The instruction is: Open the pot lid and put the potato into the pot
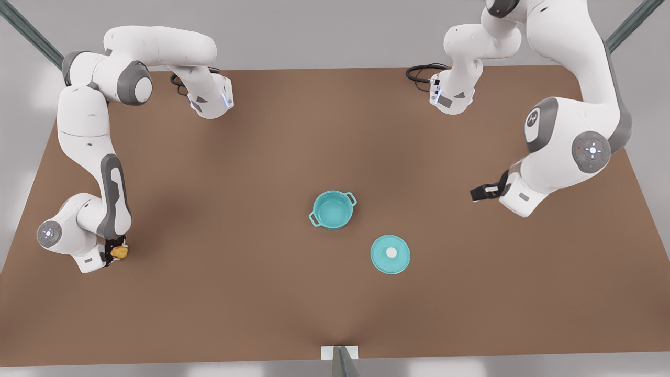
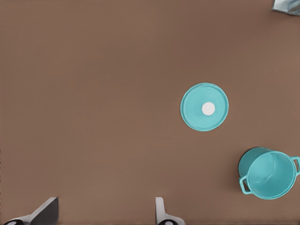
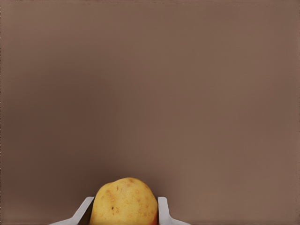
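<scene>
The teal pot [image 1: 333, 210] stands uncovered at the table's middle, its teal inside showing, and appears in the left wrist view too [image 2: 269, 174]. The pot lid [image 1: 390, 254] lies flat on the table just beside the pot, white knob up [image 2: 205, 107]. At the front view's left, my right gripper [image 1: 116, 253] is shut on the yellow potato [image 1: 120, 252]. In the right wrist view the potato [image 3: 124, 204] sits between the fingers [image 3: 163, 211]. My left gripper [image 1: 479, 192] hangs open at the front view's right, far from pot and lid, with nothing between its spread fingers [image 2: 47, 212].
The brown table [image 1: 251, 157] carries both arm bases at its back edge, each with a black cable [image 1: 421, 72]. A small white bracket [image 1: 339, 352] sits at the front edge's middle.
</scene>
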You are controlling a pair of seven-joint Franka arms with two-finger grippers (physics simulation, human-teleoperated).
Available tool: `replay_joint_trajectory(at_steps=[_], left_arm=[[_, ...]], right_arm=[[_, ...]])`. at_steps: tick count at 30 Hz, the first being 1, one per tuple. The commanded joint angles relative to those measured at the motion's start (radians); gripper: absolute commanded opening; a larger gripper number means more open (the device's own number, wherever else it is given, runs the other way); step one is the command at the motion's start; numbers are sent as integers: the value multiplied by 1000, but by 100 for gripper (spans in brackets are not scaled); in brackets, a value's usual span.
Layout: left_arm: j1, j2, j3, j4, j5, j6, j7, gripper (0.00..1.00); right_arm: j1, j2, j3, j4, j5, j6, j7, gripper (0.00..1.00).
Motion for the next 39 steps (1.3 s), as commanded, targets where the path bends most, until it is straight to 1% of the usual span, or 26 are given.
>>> replay_joint_trajectory(at_steps=[1,6,9,15,16,17,23,29,31,32,33,35,37,39], left_arm=[[1,1,0,2,3,-18,199,100],[-3,2,-5,-20,3,-21,190,100],[-20,7,-7,-20,4,-19,173,100],[-13,13,-5,-8,6,-8,175,100],[0,1,1,-31,-8,22,181,100],[-2,-45,-5,-120,-2,91,181,100],[0,-29,-5,-98,6,79,178,100],[-3,-29,-3,-95,24,81,181,100],[-6,-18,-5,-57,23,87,181,100],[-6,-7,-5,-35,23,87,181,100],[-3,-6,-5,-35,20,87,181,100],[0,-6,-3,-34,20,88,181,100],[1,-6,-2,-34,18,90,181,100],[-6,8,-2,-32,16,91,175,100]], right_arm=[[0,-11,0,3,1,-26,-47,49],[42,-81,5,13,4,-116,-41,49],[118,-136,3,16,7,-188,14,48],[316,-224,0,18,6,-325,235,48],[358,-236,0,16,6,-339,290,48],[401,-239,0,16,4,-340,343,48],[609,-293,5,18,0,-392,559,48],[772,-302,11,27,9,-431,820,48],[832,-296,11,53,6,-440,929,48],[832,-276,37,85,4,-440,969,48],[832,-258,40,121,4,-440,993,48],[832,-222,83,167,6,-438,1048,48],[832,-181,153,228,4,-438,1137,48],[859,-129,167,291,3,-434,1189,48]])
